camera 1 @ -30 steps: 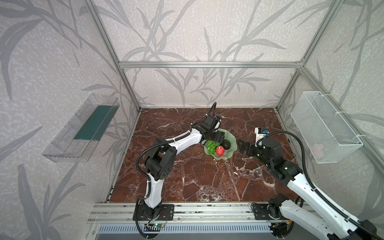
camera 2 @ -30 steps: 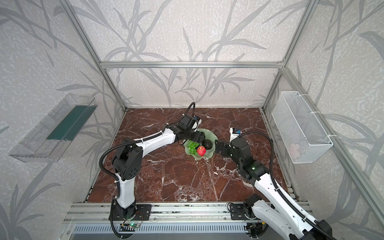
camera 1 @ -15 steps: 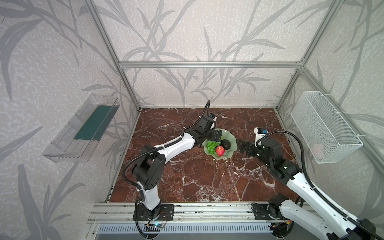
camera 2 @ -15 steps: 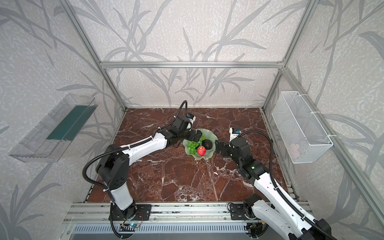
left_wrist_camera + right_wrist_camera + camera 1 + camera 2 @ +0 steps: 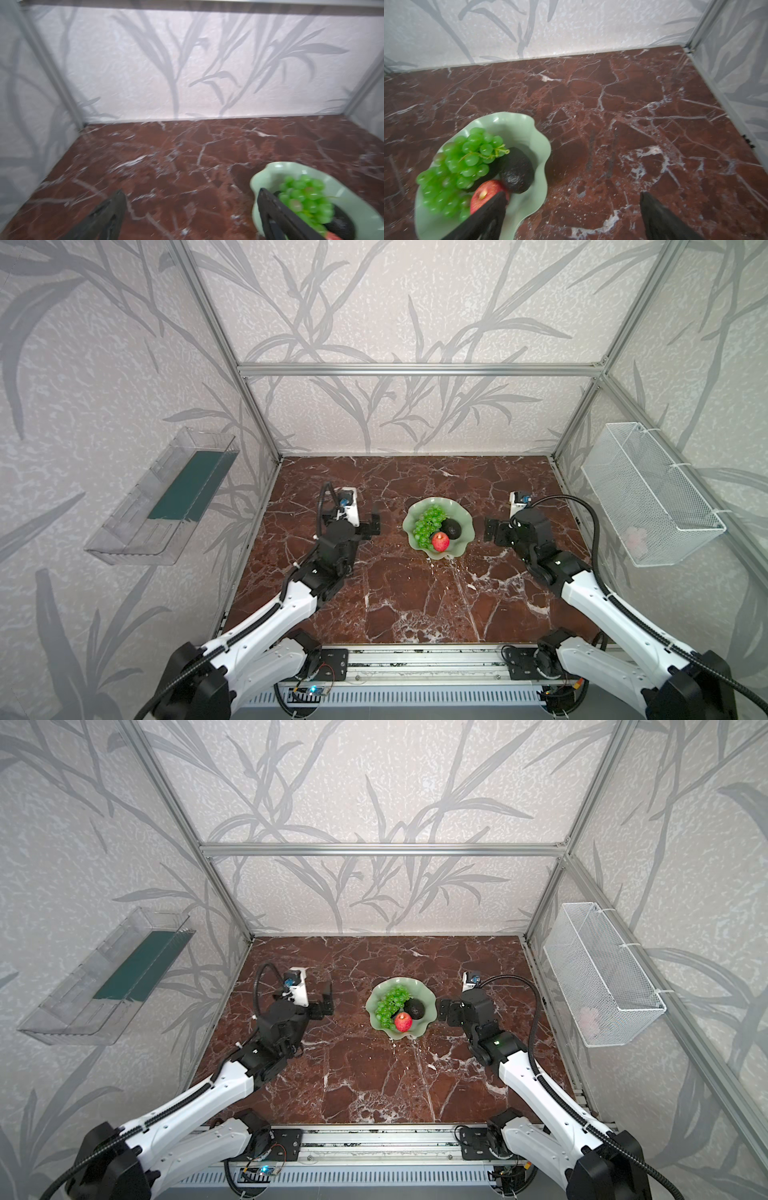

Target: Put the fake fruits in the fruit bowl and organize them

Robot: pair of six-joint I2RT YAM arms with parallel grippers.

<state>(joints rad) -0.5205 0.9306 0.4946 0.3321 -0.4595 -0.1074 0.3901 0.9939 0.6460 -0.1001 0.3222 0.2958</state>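
red-brown marble top (image 5: 415, 593) w/ fruit bowl (image 5: 467, 531) | walls (image 5: 374, 302) leaf-print | alu frame (image 5: 415, 369)

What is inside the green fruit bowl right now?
Inside the fruit bowl lie the grapes, a red apple and one avocado. A dark shape shows under the grapes, likely a second avocado, mostly covered.

Clear tray (image 5: 124, 531), wire basket (image 5: 648, 489)

Lab robot cell: aluminium frame (image 5: 419, 369), leaf-print wall panels (image 5: 374, 302), marble-look tabletop (image 5: 415, 597), mounting rail (image 5: 415, 664).
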